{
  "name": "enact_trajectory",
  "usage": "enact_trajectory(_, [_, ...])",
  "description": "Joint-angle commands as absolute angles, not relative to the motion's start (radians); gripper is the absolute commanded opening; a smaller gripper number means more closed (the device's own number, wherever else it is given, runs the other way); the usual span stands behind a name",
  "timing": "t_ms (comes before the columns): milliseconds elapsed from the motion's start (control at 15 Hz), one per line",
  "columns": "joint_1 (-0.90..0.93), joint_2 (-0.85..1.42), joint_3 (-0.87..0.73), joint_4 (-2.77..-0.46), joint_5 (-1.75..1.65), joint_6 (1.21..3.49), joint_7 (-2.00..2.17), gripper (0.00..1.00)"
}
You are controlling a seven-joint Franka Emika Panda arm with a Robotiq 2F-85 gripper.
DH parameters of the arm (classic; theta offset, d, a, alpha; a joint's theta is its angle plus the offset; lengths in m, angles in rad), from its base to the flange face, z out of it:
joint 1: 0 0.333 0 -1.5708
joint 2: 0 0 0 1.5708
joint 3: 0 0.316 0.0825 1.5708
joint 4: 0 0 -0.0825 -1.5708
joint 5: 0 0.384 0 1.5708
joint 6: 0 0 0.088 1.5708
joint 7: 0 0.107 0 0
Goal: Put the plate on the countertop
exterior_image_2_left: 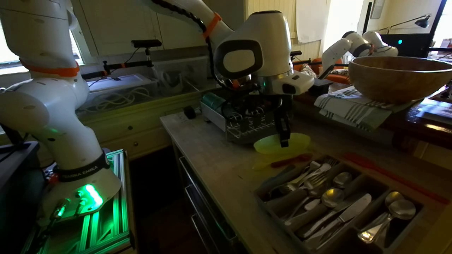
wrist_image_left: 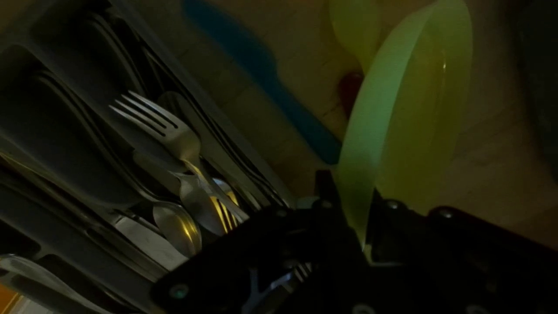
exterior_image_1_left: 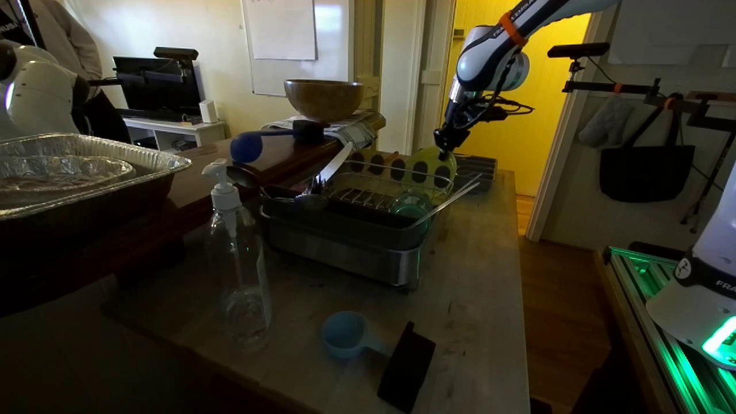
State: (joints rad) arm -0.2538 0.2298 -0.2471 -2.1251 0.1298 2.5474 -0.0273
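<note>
1 tool [wrist_image_left: 351, 187]; pinching 1 tilted plate [wrist_image_left: 414, 104]; 1 countertop [exterior_image_2_left: 217, 155] below

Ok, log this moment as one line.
gripper: closed on plate | plate: tilted, over countertop between dish rack and cutlery tray | countertop contact: unclear | release: not yet

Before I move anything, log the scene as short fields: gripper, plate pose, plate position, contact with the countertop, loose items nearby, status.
gripper: closed on the plate near its rim
plate pose: tilted
plate position: between the dish rack and the cutlery tray
contact with countertop: cannot tell
loose items nearby: blue utensil; yellow-green utensil, partly hidden by the plate in the wrist view
status: plate not yet released
</note>
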Motion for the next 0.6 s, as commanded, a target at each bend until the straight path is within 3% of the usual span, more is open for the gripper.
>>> enact_trajectory(0, [-0.242, 0.288, -0.242, -2.097, 0.084, 2.518, 0.019, 0.04])
enact_trajectory(533, [-0.323, 0.305, -0.151, -2.08, 0.409, 2.512, -0.145, 0.04])
